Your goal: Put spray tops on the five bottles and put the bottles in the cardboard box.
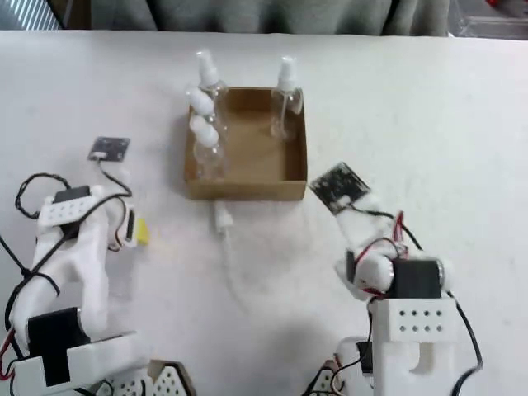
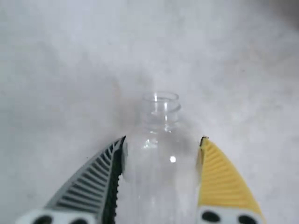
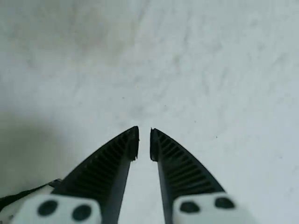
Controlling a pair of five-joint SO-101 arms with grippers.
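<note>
I held capless bottle [image 2: 161, 109] in left claw [image 2: 162, 141]; right claw [image 3: 144, 142] hung nearly closed, empty, over tabletop [image 3: 210, 70].

White arms [image 1: 82, 256], black motors [image 1: 417, 279] and cables [image 1: 33, 186]; left hand [image 2: 162, 140] grey-and-yellow ribbed, right hand [image 3: 144, 135] black.

Clear glossy plastic bottle [image 2: 161, 163], matt brown cardboard box [image 1: 247, 188], matt white table [image 1: 429, 99].

Looks down from a fixed spot above the whole table [image 1: 429, 107], with both arms along the near edge. At each wrist, sits close behind that arm's own jaws and faces out along them, low over the table, at the left onto an uncapped bottle [image 2: 161, 158]. Shares with the high view the table patch ahead of each arm.
</note>
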